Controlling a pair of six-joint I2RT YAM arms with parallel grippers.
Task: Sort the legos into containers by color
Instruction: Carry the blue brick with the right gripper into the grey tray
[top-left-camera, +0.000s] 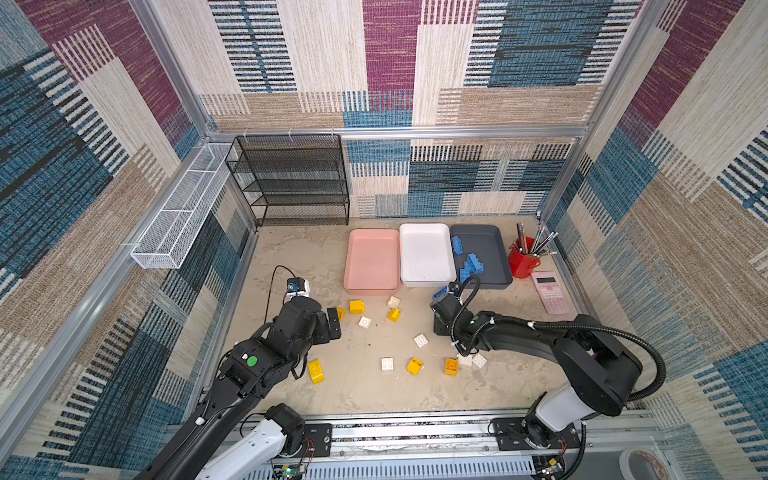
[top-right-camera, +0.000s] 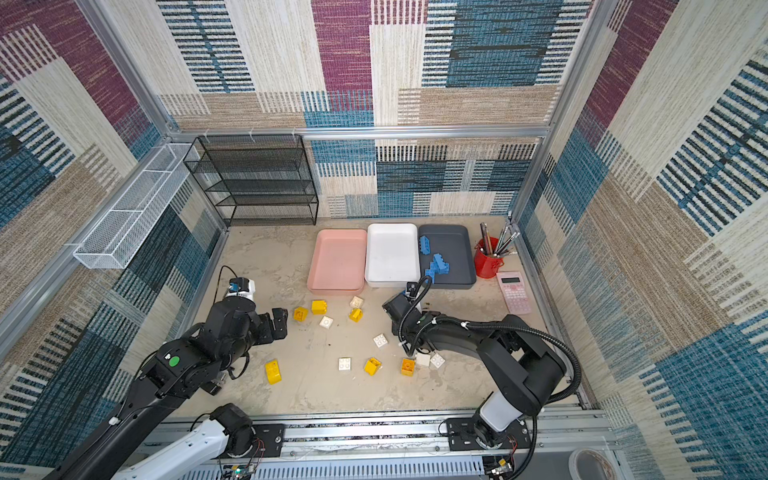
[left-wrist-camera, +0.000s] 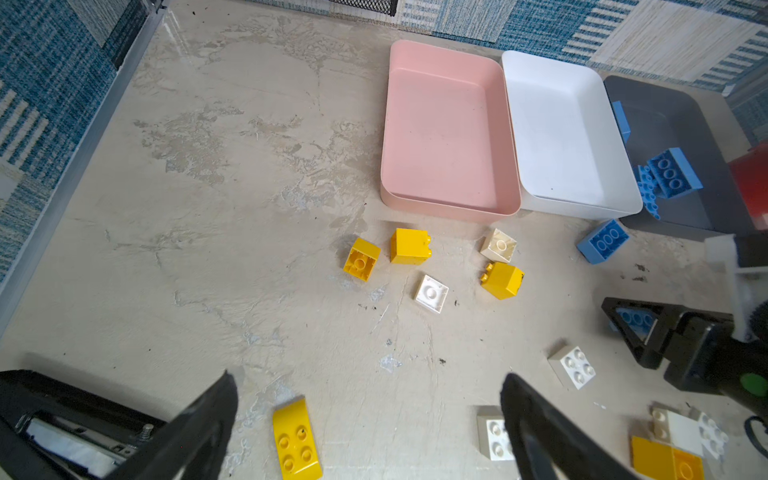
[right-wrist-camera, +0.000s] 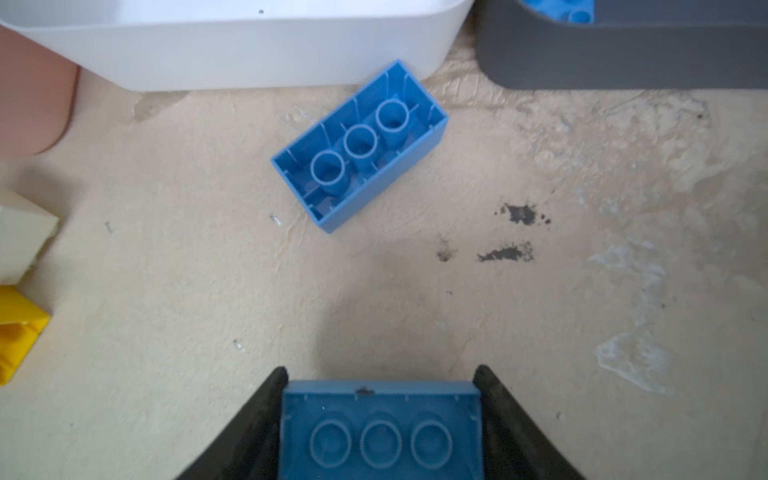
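In a top view, right of frame centre, the pink tray (top-left-camera: 372, 259), white tray (top-left-camera: 426, 255) and dark grey tray (top-left-camera: 492, 249) stand side by side. Blue bricks (top-left-camera: 471, 266) lie in the grey one, so blue probably belongs there. Yellow bricks (top-left-camera: 356, 306) and white bricks (top-left-camera: 420, 340) are scattered lower centre, with bare tabletop (top-left-camera: 374, 395) between them.

The left wrist view shows the left gripper (left-wrist-camera: 368, 390) spread wide and empty.

In the right wrist view the right gripper (right-wrist-camera: 381, 374) pinches a blue brick (right-wrist-camera: 380, 432) by its short ends. A loose blue brick (right-wrist-camera: 359, 145) lies just beside the white tray's wall, so the lift should clear it.
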